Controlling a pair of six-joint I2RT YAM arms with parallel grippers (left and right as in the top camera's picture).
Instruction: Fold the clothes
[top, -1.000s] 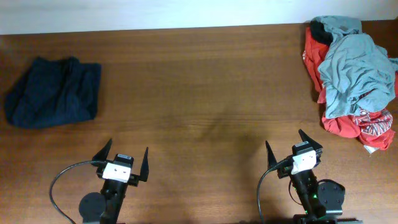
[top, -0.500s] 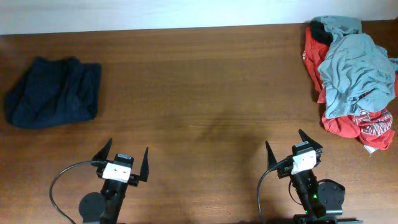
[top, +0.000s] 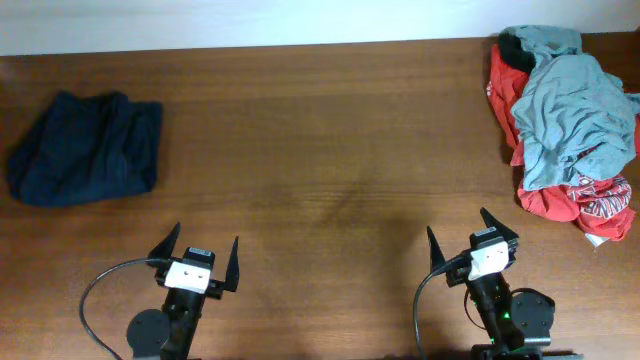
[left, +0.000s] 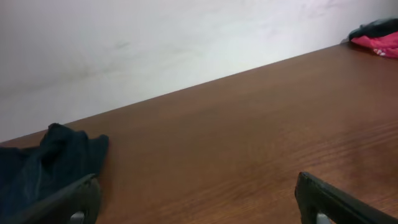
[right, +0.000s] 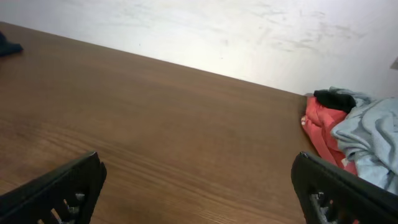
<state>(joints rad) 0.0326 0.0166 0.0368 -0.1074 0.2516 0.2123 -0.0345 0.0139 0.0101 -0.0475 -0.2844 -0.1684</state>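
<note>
Brown wood-grain table (top: 330, 150) is carrying everything in view; a pale wall (left: 186, 43) is running along its far edge.

Clothes: a navy garment (top: 85, 150) is lying crumpled at the far left of the table, well apart from both arms; the left wrist view is catching its edge at the lower left. An unfolded pile is sitting at the far right edge; a grey-blue shirt (top: 570, 100) is draping over the top of it, a red garment (top: 590, 200) with white lettering is spreading out underneath and along the near side, and a black piece (top: 515, 45) is poking out at the far end. The right wrist view is showing the same pile at its right border, black at the back, red below, grey nearest.

Left hand (top: 207, 232): resting at the near edge, left of centre, fingers spread wide and gripping nothing; both dark fingers are showing at the bottom corners of its wrist view with bare wood between them. A black cable (top: 100, 285) is looping out beside its base.

Right hand (top: 455, 220): sitting at the near edge, right of centre, likewise gaping wide with nothing between the fingers; it is near the pile but not touching it.
</note>
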